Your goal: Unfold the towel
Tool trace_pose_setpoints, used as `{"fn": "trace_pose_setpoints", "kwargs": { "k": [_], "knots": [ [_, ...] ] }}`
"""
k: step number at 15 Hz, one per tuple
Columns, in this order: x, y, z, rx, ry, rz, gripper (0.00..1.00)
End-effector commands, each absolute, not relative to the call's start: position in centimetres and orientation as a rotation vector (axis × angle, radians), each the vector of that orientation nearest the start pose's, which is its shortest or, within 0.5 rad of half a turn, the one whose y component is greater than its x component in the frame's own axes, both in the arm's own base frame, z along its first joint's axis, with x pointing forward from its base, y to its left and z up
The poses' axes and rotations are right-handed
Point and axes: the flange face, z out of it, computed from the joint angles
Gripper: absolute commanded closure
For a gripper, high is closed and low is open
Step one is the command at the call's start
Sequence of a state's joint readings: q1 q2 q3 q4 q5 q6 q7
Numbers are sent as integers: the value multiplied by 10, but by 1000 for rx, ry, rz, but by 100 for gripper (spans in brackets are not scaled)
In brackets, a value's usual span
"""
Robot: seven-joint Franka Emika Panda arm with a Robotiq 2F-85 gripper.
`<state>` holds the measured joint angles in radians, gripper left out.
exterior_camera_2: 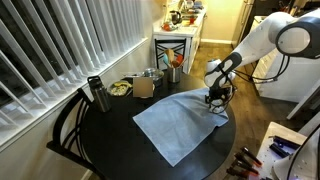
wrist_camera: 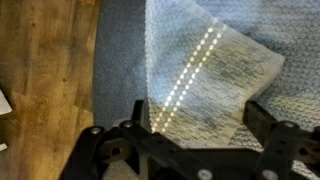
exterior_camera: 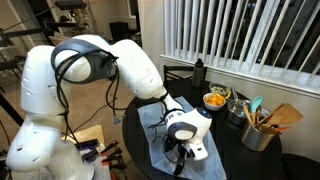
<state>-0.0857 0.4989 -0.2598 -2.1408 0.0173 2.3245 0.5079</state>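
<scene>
The towel point(exterior_camera_2: 172, 122) is a pale blue-grey cloth lying mostly flat on the round black table point(exterior_camera_2: 110, 140), reaching its edge near the robot. It shows in both exterior views point(exterior_camera: 152, 120). In the wrist view a corner flap of the towel point(wrist_camera: 210, 70) lies folded back over the rest, with a dotted light stripe across it. My gripper point(wrist_camera: 200, 115) is open, its two fingers wide apart on either side of that flap. In the exterior views the gripper point(exterior_camera_2: 215, 98) point(exterior_camera: 180, 150) hangs low over the towel's edge.
A bowl of orange pieces point(exterior_camera: 214, 100) point(exterior_camera_2: 120, 88), a dark bottle point(exterior_camera_2: 97, 93) point(exterior_camera: 199, 70), a metal cooking pot and a metal utensil pot point(exterior_camera: 258, 132) stand on the table's window side. A black chair point(exterior_camera_2: 65, 125) is beside the table. Wooden floor point(wrist_camera: 45, 70) lies past the edge.
</scene>
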Motion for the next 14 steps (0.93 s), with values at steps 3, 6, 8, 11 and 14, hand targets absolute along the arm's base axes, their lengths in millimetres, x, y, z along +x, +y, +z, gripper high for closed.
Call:
{"fn": "trace_pose_setpoints", "kwargs": {
  "k": [3, 6, 8, 11, 14],
  "knots": [
    [485, -192, 162, -3008, 1326, 480, 0],
    [480, -191, 163, -3018, 1317, 490, 0],
    [474, -190, 163, -3038, 1299, 519, 0],
    [462, -189, 170, -3057, 1239, 542, 0],
    [452, -188, 176, -3060, 1226, 547, 0]
  ]
}}
